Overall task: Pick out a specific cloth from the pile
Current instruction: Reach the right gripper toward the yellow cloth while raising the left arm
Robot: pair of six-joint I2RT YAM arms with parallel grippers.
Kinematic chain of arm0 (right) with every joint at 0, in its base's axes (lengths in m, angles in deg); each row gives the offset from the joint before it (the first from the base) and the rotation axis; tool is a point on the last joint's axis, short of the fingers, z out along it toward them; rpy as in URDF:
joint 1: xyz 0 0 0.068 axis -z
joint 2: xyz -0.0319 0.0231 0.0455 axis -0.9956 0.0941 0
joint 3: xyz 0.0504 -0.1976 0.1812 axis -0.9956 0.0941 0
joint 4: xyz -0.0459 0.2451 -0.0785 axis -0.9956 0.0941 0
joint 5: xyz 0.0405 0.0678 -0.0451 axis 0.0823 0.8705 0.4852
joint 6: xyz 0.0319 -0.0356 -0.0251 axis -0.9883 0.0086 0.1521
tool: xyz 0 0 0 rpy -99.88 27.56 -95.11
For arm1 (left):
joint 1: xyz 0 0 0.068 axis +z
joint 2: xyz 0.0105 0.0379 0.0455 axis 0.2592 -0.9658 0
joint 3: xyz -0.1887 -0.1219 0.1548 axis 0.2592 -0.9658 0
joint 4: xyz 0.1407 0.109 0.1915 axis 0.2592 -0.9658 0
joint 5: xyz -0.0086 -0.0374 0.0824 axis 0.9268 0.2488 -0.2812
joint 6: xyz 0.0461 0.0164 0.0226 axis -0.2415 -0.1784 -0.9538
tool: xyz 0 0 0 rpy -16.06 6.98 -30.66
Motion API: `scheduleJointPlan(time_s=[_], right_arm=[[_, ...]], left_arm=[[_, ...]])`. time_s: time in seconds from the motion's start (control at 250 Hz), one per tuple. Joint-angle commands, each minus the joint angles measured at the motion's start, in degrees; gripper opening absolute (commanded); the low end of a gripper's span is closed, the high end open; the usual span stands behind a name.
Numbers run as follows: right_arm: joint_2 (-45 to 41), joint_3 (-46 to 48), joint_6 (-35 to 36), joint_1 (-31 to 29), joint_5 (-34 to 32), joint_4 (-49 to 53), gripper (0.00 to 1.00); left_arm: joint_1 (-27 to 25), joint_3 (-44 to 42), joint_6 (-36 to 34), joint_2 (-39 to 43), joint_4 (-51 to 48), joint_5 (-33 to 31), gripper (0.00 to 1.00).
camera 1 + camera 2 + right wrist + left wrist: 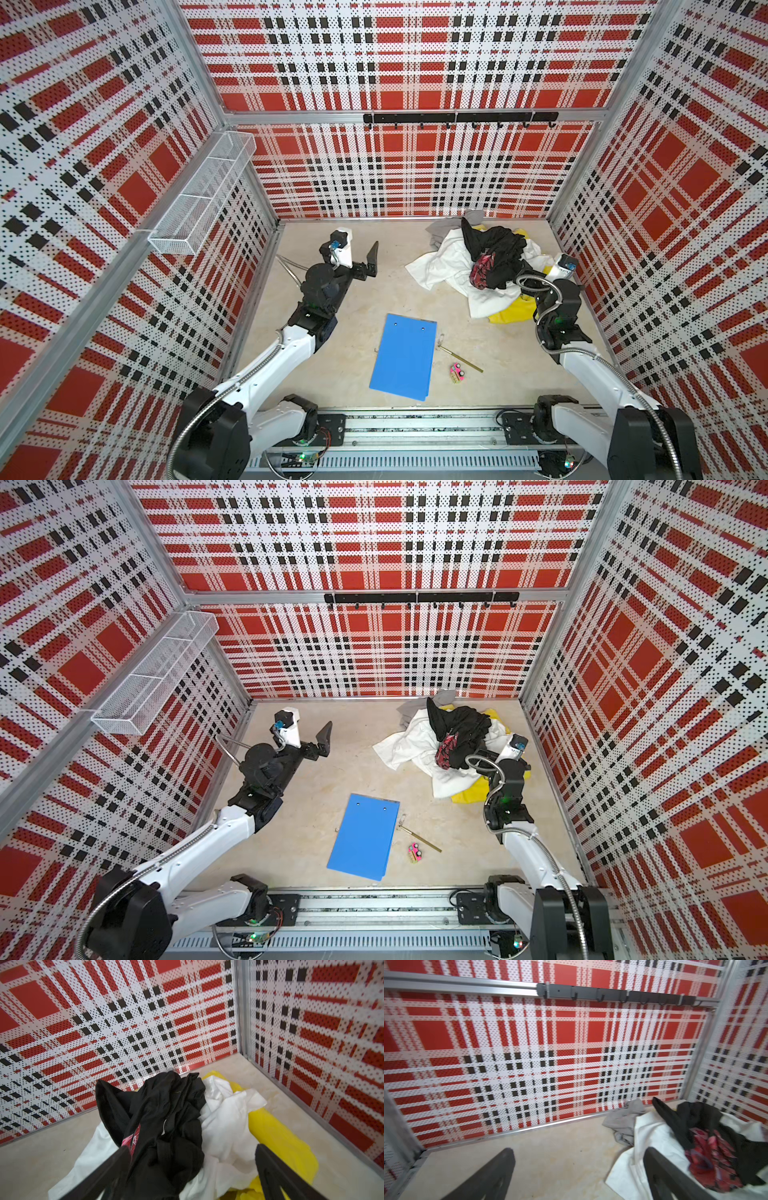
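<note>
Blue clipboard (403, 357) lies at front of tabletop (357, 299). L claw (578, 1152) is wide open, empty, above bare surface, well apart from pile (478, 262). R claw (192, 1151) is wide open too, grips nothing, jaws either side of black garment (166, 1109). Yellow cloth (276, 1132) lies under pile, mostly covered by white shirt (228, 1122), showing at right edge.

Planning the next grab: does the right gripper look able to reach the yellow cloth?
Likely yes: the open right gripper is by the yellow cloth, whose edge lies bare beside the white shirt; the rest is buried.
</note>
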Motion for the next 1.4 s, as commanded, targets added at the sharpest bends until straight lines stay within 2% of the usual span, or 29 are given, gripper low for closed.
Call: scheduleJointPlan(time_s=[0.0,0.14,0.272,0.32,0.444,0.5,0.576,0.748,0.812,0.88,0.944,1.109,1.145,1.397], right_arm=[[2.0,-4.2,-7.3,0.1,1.2,16.0,1.00],[8.9,-8.8,-10.2,2.2,8.1,21.0,1.00],[12.6,-10.2,-12.8,3.0,3.6,23.9,1.00],[13.1,-10.0,-14.3,4.1,4.1,23.4,1.00],[15.7,-10.7,-16.5,5.5,7.2,21.9,1.00],[17.0,-11.1,-17.4,5.5,7.9,21.2,1.00],[18.9,-10.9,-18.0,5.5,10.8,17.7,1.00],[25.4,-12.3,-19.7,5.5,13.1,13.1,1.00],[27.3,-13.0,-20.3,5.5,12.7,12.5,0.84],[28.5,-13.4,-21.0,5.5,11.8,11.7,0.57],[29.1,-14.1,-21.2,5.5,10.4,12.0,0.38],[25.5,-15.1,-19.9,5.5,6.0,13.8,0.05],[23.9,-15.4,-19.6,5.5,4.4,14.8,0.00],[13.6,-23.2,-14.2,5.4,-11.4,28.6,0.00]], left_arm=[[-1.2,6.3,3.7,0.8,-12.8,7.5,0.99],[-2.3,13.8,8.6,-0.6,-20.0,16.2,0.99],[-3.0,19.6,6.1,-2.7,-26.7,22.3,0.99],[-3.2,21.0,4.1,-3.2,-29.5,23.9,0.99],[-3.3,18.8,1.3,-2.3,-30.5,24.1,0.99],[-2.8,17.7,3.8,-1.8,-29.0,24.2,0.99],[-1.9,17.7,5.3,-1.0,-28.9,27.8,0.99],[-2.1,16.6,4.7,1.6,-29.3,26.1,0.99],[-2.1,16.1,4.9,1.8,-29.1,26.6,0.99],[-2.5,16.0,5.2,1.6,-29.1,26.7,0.99],[-2.7,16.1,5.5,1.4,-29.1,27.3,0.99],[-3.0,16.2,6.1,1.2,-29.1,27.8,0.99],[-3.0,16.2,6.3,1.3,-29.1,27.7,0.99],[-3.0,16.1,6.3,1.8,-29.1,27.0,0.99]])
